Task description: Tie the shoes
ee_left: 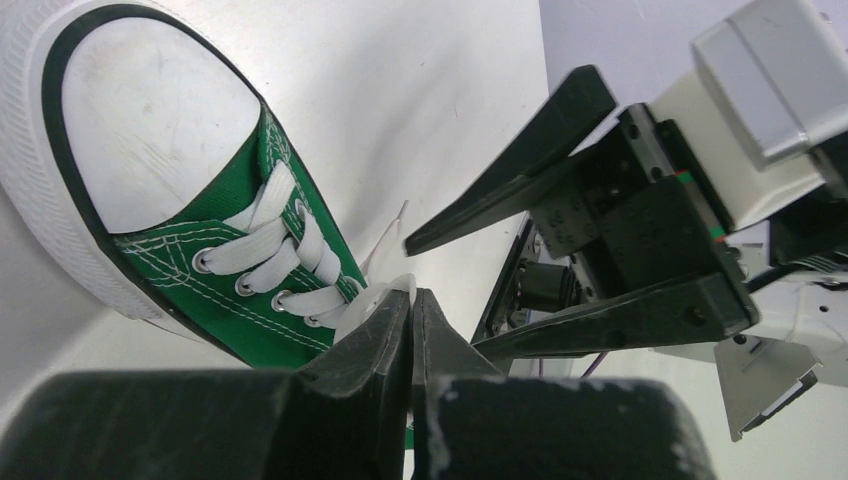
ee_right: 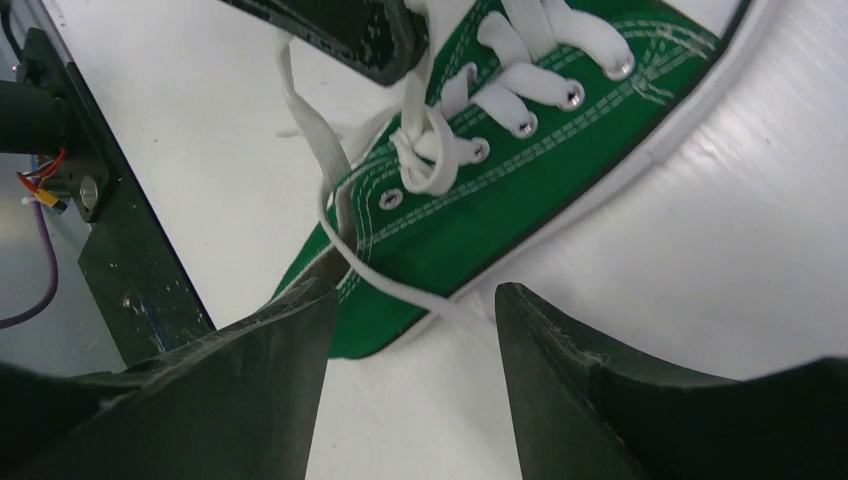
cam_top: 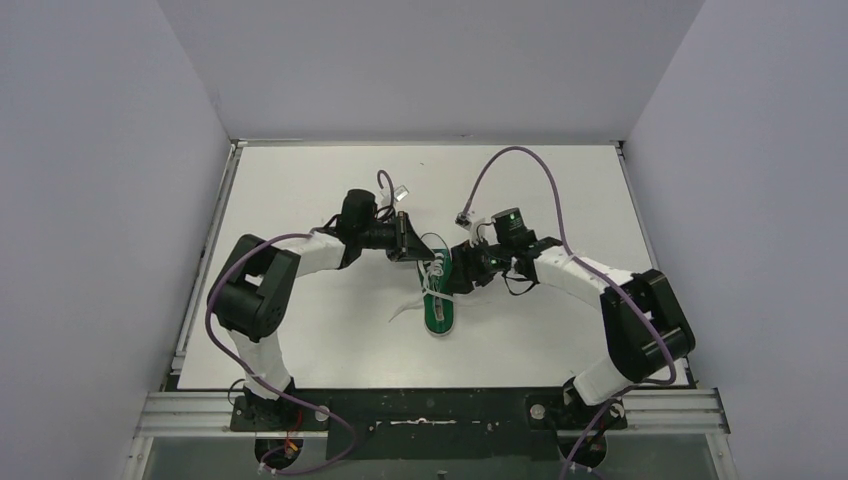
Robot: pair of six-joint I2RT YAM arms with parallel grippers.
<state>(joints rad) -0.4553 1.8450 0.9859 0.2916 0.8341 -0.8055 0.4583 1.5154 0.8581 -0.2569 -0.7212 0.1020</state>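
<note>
The green sneaker point(cam_top: 440, 312) lies mid-table with its white toe cap point(ee_left: 150, 120) toward the far edge. My left gripper point(ee_left: 412, 300) is shut at the top eyelets, with a bend of white lace point(ee_left: 375, 305) pinched at its tips. On the shoe's right side my right gripper point(ee_right: 415, 300) stands open, low over the table beside the shoe's middle. One thin lace strand point(ee_right: 400, 285) runs from the shoe across the gap to the right fingertip point(ee_right: 515, 305), not gripped. A loose knot point(ee_right: 425, 160) sits on the tongue. In the top view the left gripper point(cam_top: 413, 247) and right gripper point(cam_top: 458, 276) flank the shoe.
A loose lace end point(cam_top: 403, 313) trails on the white table point(cam_top: 300, 200) left of the shoe. The two grippers are close together over the shoe, the right one's open fingers point(ee_left: 520, 165) just beyond the left one's tips. A black base rail point(cam_top: 430, 410) lines the near edge.
</note>
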